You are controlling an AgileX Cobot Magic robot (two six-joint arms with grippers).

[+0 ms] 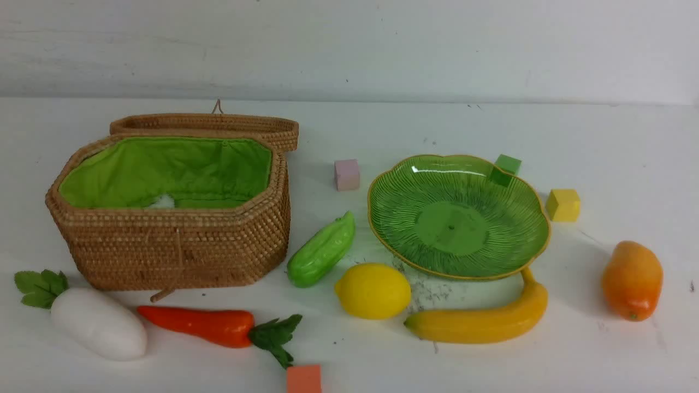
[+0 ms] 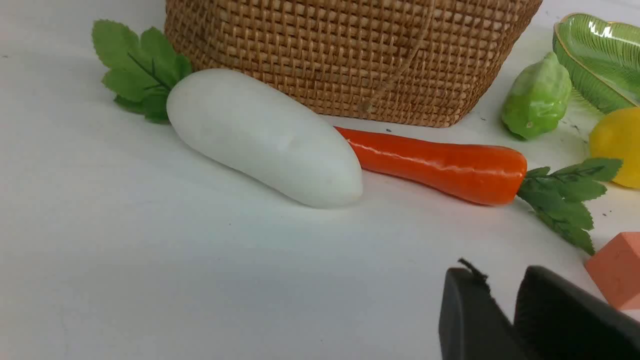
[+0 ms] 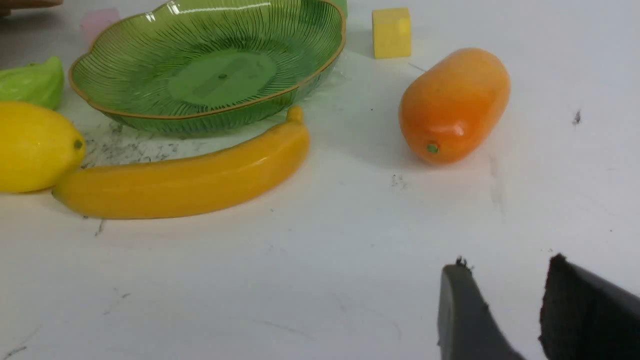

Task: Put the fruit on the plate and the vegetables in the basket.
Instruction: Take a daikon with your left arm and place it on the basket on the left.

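My left gripper (image 2: 502, 274) and right gripper (image 3: 507, 265) sit slightly parted, empty; I'd widen the left and pinch the green-leaved white radish (image 2: 265, 137) mid-body.

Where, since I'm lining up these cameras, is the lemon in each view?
Front: lemon between cucumber and banana, just nearer than the plate.
Left wrist: lemon cut off by the frame edge, beyond the carrot's leaves.
Right wrist: lemon partly cut off, beside the banana's tip.
Shared landmark: the plate's yellow-edged rim, close behind the lemon in all three.
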